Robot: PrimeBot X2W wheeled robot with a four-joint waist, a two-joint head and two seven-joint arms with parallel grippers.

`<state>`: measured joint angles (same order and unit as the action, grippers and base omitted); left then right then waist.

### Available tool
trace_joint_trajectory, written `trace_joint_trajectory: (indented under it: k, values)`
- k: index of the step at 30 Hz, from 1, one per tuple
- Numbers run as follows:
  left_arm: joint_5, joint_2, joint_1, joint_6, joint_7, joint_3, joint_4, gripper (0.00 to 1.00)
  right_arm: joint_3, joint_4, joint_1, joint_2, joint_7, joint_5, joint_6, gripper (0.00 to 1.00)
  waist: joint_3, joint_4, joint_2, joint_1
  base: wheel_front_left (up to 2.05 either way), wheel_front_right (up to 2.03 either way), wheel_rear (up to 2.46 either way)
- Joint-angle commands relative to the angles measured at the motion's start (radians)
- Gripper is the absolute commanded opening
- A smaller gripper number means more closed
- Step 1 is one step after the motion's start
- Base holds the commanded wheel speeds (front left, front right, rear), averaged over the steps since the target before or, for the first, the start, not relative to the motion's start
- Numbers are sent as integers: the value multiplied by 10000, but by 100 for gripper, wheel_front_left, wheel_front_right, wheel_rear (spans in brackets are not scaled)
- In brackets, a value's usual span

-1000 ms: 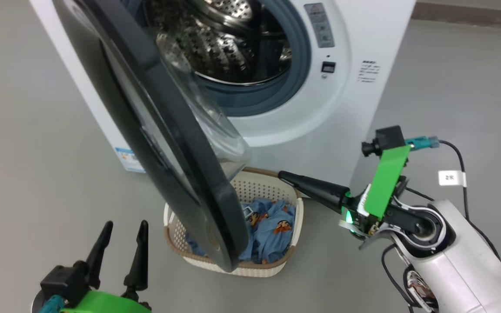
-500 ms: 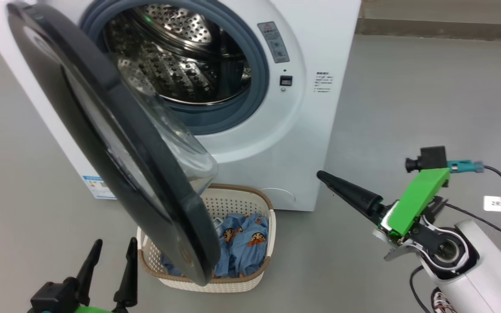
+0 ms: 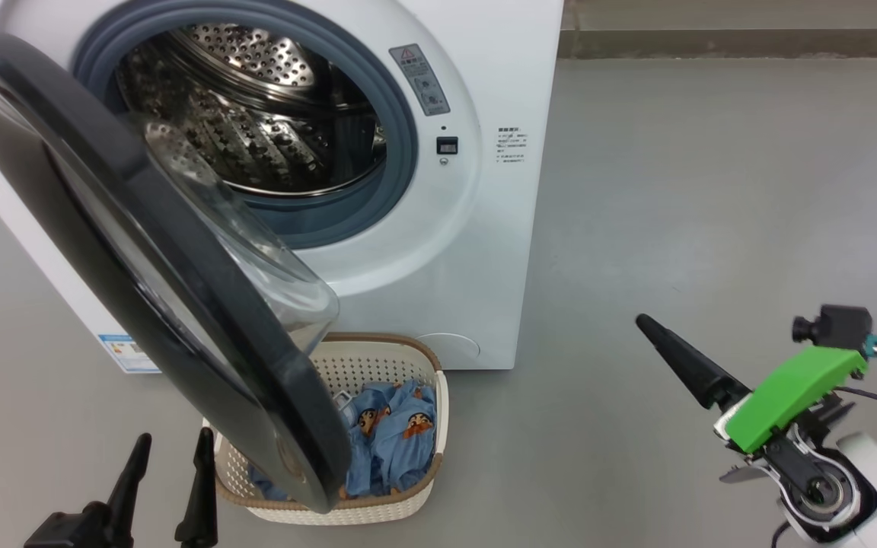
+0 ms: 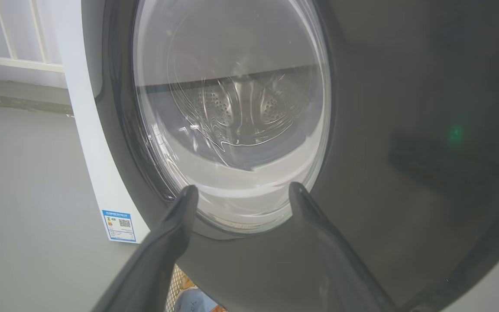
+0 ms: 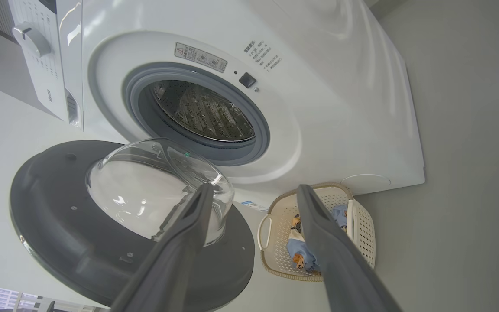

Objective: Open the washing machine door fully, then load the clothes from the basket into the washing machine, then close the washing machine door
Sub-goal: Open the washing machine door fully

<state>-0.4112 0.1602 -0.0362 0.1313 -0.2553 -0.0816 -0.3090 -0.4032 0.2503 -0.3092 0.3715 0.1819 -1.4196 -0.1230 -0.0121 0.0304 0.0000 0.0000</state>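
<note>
The white washing machine stands at the upper left, its steel drum showing. The washing machine door, black-rimmed with a bulging glass bowl, is swung outward and overhangs the left part of the cream basket on the floor. The light blue clothes lie inside it. My left gripper is open at the lower left, facing the door's outer face from close by. My right gripper is out to the right of the basket, open and holding nothing, as its fingers show.
Bare grey floor stretches to the right of the machine, up to a skirting strip at the back. A blue label sticker sits low on the machine's left corner. A control knob is near the machine's top.
The camera has drawn back and turned, so machine and basket sit further left. My right arm has pulled away from the basket towards the right and its jaws have opened.
</note>
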Motion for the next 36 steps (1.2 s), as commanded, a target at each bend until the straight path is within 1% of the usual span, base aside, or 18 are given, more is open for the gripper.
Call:
trace_joint_trajectory:
  k: [1, 9, 12, 15, 19, 26, 31, 34, 36]
  values:
    - [5, 108, -151, -6, -65, 401, 325, 100, -206, -312, 104, 281, -373, 193, -77, 100, 8, -64, 0, 0, 0, 0, 0]
    - [26, 18, -73, -6, -65, 550, 419, 100, -994, -201, 663, 1114, -3509, 1088, -77, 100, 18, -149, 0, 0, 0, 0, 0]
    - [38, 2, -50, -6, -65, 571, 437, 100, -1272, -72, 821, 1307, -4214, 1390, -77, 100, 22, -160, 0, 0, 0, 0, 0]
    - [53, -13, -29, -6, -65, 611, 455, 100, -1310, 91, 1013, 1346, -4412, 1816, -77, 100, 31, -170, 0, 0, 0, 0, 0]
    - [77, -33, -6, -6, -65, 664, 477, 100, -297, 62, 1403, 1008, -4431, 2742, -77, 100, 31, -183, 0, 0, 0, 0, 0]
    - [106, -74, -16, -6, -65, 705, 491, 100, 952, -12, 2315, 506, -4434, 5511, -77, 100, 48, -131, 0, 0, 0, 0, 0]
    - [115, -87, 4, -6, -65, 731, 505, 100, 1653, -6, 2803, 66, -4435, 7035, -77, 100, 48, -92, 0, 0, 0, 0, 0]
    - [129, -97, 12, -6, -65, 757, 516, 100, 2119, -73, 3042, -237, -4435, 7637, -77, 100, 41, -66, 0, 0, 0, 0, 0]
    - [134, -100, 15, -6, -65, 764, 522, 100, 2257, -112, 3114, -328, -4435, 7816, -77, 100, 38, -58, 0, 0, 0, 0, 0]
